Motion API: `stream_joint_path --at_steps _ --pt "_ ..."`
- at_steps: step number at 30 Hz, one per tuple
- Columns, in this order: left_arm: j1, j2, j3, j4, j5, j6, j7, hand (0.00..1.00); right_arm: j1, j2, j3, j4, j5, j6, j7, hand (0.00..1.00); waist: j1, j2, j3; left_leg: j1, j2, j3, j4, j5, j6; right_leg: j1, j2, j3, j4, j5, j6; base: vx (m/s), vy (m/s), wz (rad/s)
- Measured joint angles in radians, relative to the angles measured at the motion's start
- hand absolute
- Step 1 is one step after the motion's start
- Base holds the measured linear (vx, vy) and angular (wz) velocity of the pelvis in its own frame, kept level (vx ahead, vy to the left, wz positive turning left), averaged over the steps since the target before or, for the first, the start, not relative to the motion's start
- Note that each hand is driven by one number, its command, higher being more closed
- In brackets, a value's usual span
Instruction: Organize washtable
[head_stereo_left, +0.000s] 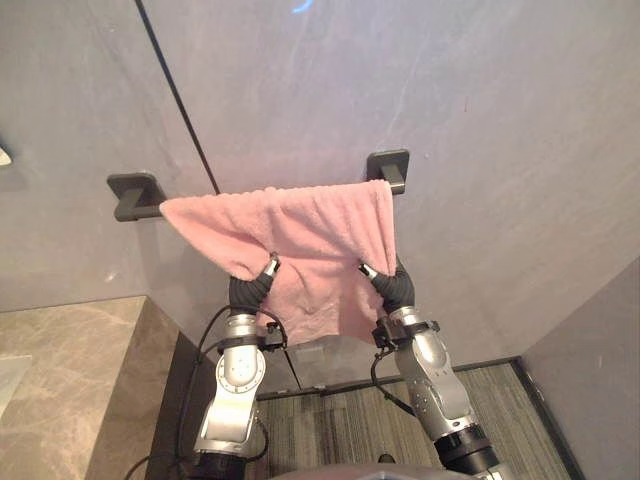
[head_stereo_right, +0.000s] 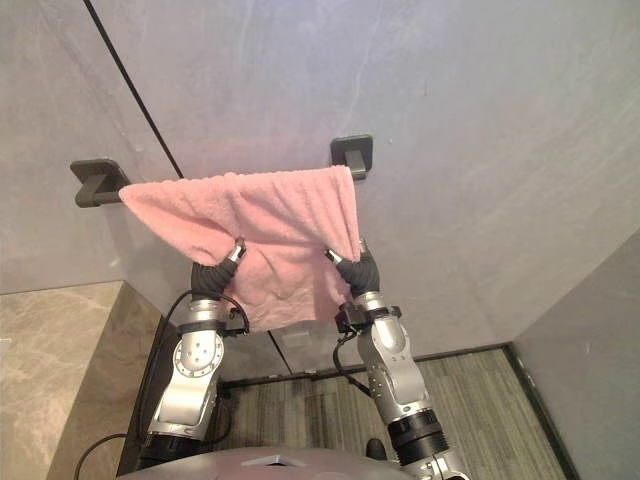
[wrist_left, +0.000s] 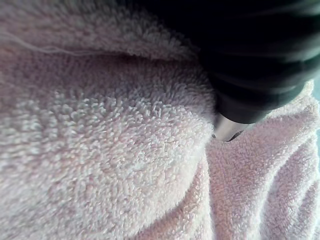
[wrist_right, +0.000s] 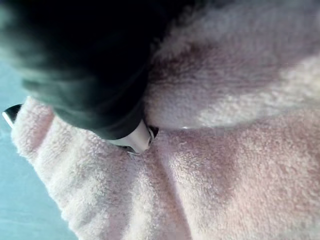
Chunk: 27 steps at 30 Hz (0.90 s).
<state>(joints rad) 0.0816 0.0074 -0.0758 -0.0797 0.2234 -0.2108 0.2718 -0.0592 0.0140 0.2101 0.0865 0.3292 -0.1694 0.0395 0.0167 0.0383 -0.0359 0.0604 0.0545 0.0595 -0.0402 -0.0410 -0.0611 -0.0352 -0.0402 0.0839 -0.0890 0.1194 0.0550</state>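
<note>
Pink towel (head_stereo_left: 300, 235): hung over the towel bar (head_stereo_left: 140, 205) on the grey wall (head_stereo_left: 460, 110). It covers almost the whole bar, starting just past the left mount and ending at the right mount (head_stereo_left: 390, 165).
Towel shape: bunched and uneven. Its lower edge is gathered up at two spots, one at each hand, and a middle flap hangs lower between the two arms.
Left hand (head_stereo_left: 250, 292): raised from below to the towel's lower left fold. The dark ribbed cover is against the cloth and the silver tip of the thumb shows in front of it.
Left hand grip: cannot tell. In the left wrist view, thick pink pile (wrist_left: 100, 150) closes around the front of the cover (wrist_left: 260, 65), and only a small silver piece shows at the fold.
Right hand (head_stereo_left: 397, 288): raised the same way to the lower right fold, below the right mount, with the cloth folded over its front.
Right hand grip: cannot tell. In the right wrist view, the cover (wrist_right: 85, 65) ends in the towel (wrist_right: 225, 175), with only a bit of silver at the crease.
Spacing: the hands are apart, one at each side of the hanging flap.
Wall seam (head_stereo_left: 175, 95): a thin dark line running down the wall and passing behind the towel near its left half.
Stone counter (head_stereo_left: 60, 380): beige and veined, low on the robot's left, well apart from the towel.
Floor (head_stereo_left: 340, 420): grey striped boards below the arms.
</note>
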Motion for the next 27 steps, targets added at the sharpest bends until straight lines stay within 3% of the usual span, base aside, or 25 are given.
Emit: stream_joint_path --at_steps 9,10,15,21,27 --pt "-0.002 -0.013 0.004 0.001 0.001 -0.01 -0.021 1.0 -0.035 0.026 -0.05 0.043 -0.038 0.0 -0.01 1.0 -0.002 -0.012 0.017 0.016 -0.001 -0.016 -0.013 0.002 0.001 0.004 -0.001 -0.015 0.017 -0.024 0.005 0.02 0.001 0.05" --pt "-0.004 -0.019 0.009 0.001 0.001 -0.012 -0.021 0.0 -0.037 0.027 -0.051 0.043 -0.038 0.0 -0.01 0.0 -0.003 -0.013 0.021 0.017 -0.001 -0.018 -0.012 0.002 0.002 0.003 0.0 -0.015 0.023 -0.026 0.002 0.04 0.003 -0.01" --pt "-0.007 -0.046 0.078 0.001 -0.001 -0.009 -0.018 0.0 -0.038 0.034 -0.093 0.042 -0.037 -0.001 -0.04 0.0 -0.006 -0.014 0.029 0.018 -0.002 -0.021 -0.012 -0.002 0.005 0.002 -0.001 -0.015 0.035 -0.04 0.003 0.03 0.003 0.04" --pt "-0.004 -0.045 0.175 -0.002 -0.05 -0.006 0.052 0.0 -0.04 0.039 -0.181 0.017 -0.034 -0.031 -0.097 0.0 -0.005 -0.013 0.054 0.018 -0.003 -0.02 -0.012 -0.005 0.007 0.001 -0.001 -0.016 0.036 -0.043 0.004 0.0 0.0 0.0" --pt "0.01 -0.044 0.165 -0.04 -0.062 -0.005 0.063 0.0 0.001 0.032 -0.191 -0.019 -0.012 -0.035 -0.117 0.0 -0.005 -0.014 0.055 0.016 -0.002 -0.015 -0.01 -0.01 0.007 0.001 -0.002 -0.015 0.029 -0.043 0.004 0.01 0.0 -0.02"
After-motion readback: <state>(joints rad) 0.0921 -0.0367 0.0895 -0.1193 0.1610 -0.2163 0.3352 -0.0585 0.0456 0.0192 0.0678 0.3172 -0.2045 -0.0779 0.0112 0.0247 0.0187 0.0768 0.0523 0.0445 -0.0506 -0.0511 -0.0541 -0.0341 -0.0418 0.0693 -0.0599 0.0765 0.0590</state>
